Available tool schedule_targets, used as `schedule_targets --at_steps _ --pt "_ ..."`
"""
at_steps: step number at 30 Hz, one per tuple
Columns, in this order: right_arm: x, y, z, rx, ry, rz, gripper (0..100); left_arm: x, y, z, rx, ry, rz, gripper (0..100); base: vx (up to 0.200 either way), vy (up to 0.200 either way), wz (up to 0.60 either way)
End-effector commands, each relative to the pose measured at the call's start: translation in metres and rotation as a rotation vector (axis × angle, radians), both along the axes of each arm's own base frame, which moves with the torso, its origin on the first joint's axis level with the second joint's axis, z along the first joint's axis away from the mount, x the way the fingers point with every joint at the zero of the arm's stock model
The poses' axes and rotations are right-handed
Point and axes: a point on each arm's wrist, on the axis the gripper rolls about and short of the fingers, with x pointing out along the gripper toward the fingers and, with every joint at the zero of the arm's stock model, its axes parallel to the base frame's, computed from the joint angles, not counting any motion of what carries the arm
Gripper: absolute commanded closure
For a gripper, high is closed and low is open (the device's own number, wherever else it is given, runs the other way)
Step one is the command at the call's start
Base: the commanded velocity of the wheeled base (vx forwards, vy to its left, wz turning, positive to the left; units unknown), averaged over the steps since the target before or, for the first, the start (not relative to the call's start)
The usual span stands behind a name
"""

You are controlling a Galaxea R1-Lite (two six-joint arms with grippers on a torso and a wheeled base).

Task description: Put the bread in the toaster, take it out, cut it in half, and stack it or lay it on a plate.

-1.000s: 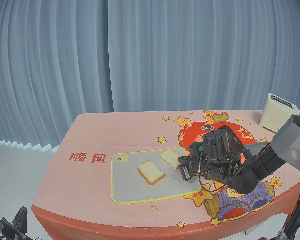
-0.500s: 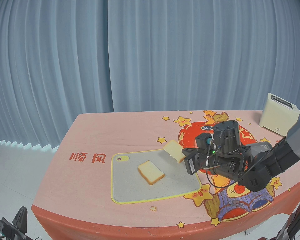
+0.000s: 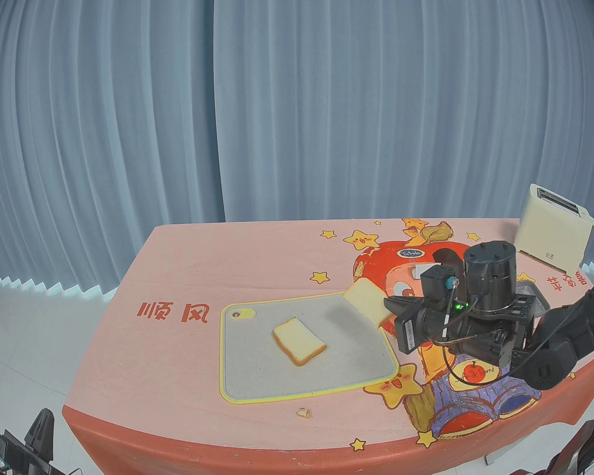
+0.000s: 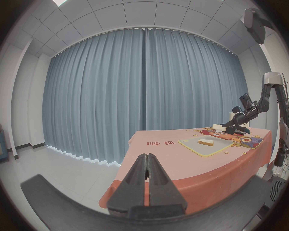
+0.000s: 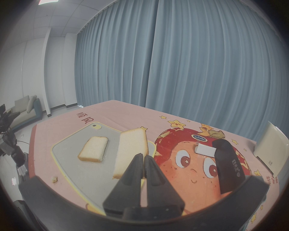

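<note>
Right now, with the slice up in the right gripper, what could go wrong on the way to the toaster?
The right gripper pinches the bread slice by one edge only; soft bread might tear or slip. The slice is tilted, so it may jam at the toaster slot. A low path could hit the black object lying between.

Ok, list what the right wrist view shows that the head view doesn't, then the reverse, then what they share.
Right wrist view, not head view: a sofa against the side wall and ceiling panels.
Head view, not right wrist view: the slot along the top of the toaster.
Both: the right pincer shut on one bread slice, held in the air; the second slice lying flat on the cutting board; a crumb beside the board.
</note>
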Motion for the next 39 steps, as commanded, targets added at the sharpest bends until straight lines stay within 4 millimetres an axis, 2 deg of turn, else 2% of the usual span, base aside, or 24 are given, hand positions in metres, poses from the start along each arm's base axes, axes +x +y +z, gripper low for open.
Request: schedule_targets --at_steps 1,6,10,18,21,26,39 --pt "-0.021 -0.015 0.014 0.021 -0.032 0.003 100 0.000 0.000 -0.005 0.000 0.001 0.000 100 0.000 0.000 0.00" --pt "-0.043 -0.032 0.023 0.030 -0.062 -0.003 100 0.000 0.000 -0.005 0.000 0.001 0.000 100 0.000 0.000 0.00" --pt "-0.061 -0.044 0.024 0.022 -0.071 -0.027 100 0.000 0.000 -0.005 0.000 0.001 0.000 100 0.000 0.000 0.00" --pt "-0.088 -0.047 0.018 0.007 -0.066 0.032 100 0.000 0.000 -0.005 0.000 0.001 0.000 100 0.000 0.000 0.00" --pt "-0.091 -0.049 0.012 -0.012 -0.047 0.032 100 0.000 0.000 -0.005 0.000 0.001 0.000 100 0.000 0.000 0.00" --pt "-0.092 -0.049 0.012 -0.012 -0.047 0.035 100 0.000 0.000 -0.005 0.000 0.001 -0.001 100 0.000 0.000 0.00" --pt "-0.107 -0.046 0.021 0.019 -0.089 0.089 100 0.000 0.000 -0.005 0.000 0.001 0.000 100 0.000 0.000 0.00"
